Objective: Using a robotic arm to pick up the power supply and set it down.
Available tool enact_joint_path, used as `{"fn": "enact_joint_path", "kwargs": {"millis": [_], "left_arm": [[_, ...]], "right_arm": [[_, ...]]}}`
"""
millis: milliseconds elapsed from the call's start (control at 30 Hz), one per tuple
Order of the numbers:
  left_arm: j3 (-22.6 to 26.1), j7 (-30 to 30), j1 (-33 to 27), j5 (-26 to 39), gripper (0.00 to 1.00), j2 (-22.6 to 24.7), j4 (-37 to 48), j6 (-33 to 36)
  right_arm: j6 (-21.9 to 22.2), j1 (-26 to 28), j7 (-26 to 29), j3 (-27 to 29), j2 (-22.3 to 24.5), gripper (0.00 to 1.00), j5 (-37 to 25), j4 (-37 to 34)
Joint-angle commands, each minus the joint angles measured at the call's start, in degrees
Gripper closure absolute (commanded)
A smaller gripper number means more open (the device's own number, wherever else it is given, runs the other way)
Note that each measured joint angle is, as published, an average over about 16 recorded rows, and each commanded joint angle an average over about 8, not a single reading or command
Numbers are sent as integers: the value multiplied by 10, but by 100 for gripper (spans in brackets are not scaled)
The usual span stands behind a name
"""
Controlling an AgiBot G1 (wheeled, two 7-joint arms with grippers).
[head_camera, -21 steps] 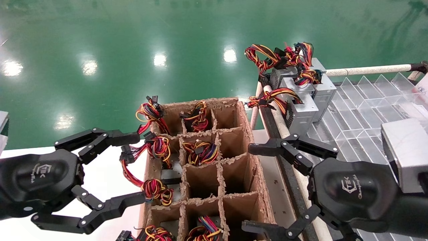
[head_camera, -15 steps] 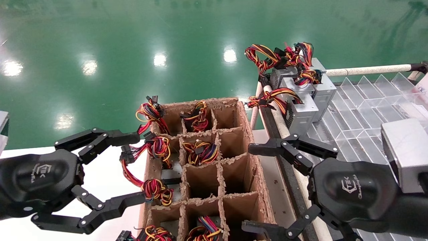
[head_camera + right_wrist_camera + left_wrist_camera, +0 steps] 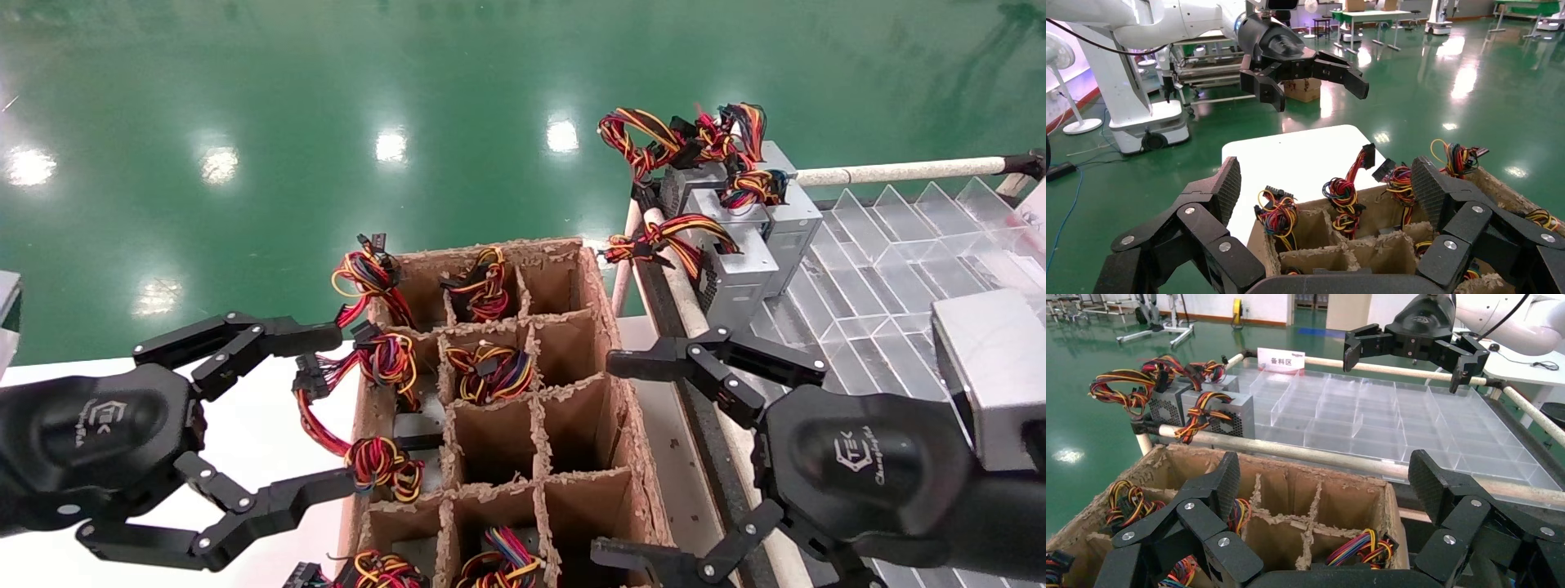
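Right gripper (image 3: 609, 457) hanging wide open over the right edge of the cardboard crate (image 3: 609, 327), holding nothing, top finger above the wall, bottom one down by the near corner. Left gripper (image 3: 339, 412) spread just as wide off the crate's left side, also gripping nothing, right beside loose wire bundles (image 3: 384, 359) spilling over that rim. Power supply (image 3: 490, 371) sitting in a middle cell, probably, only its multicoloured wires showing. Right-hand cells beside it bare, torn divider edges all round. 3 or so grey boxes (image 3: 739, 245) parked at the clear tray's (image 3: 882, 245) far corner.
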Motion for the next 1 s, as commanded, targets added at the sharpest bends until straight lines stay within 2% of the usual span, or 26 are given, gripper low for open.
{"fn": "enact_joint_path", "kwargs": {"millis": [33,100,333,367,567,700,867,1000], "left_arm": [[0,0,0,0,0,0,0,0],[0,0,0,0,3,0,0,0],[0,0,0,0,88,0,0,0],[0,0,0,0,98,0,0,0],[0,0,0,0,100,0,0,0],[0,0,0,0,100,0,0,0],[0,0,0,0,100,0,0,0],[0,0,0,0,100,0,0,0]], "right_arm": [[0,0,0,0,0,0,0,0],[0,0,0,0,0,0,0,0],[0,0,0,0,0,0,0,0],[0,0,0,0,0,0,0,0],[1,0,-1,0,0,0,-1,0],[13,8,-11,-5,-5,0,-25,-3],[53,43,-34,-25,-32,0,-101,-8],[89,90,-47,-56,-71,0,-186,-13]]}}
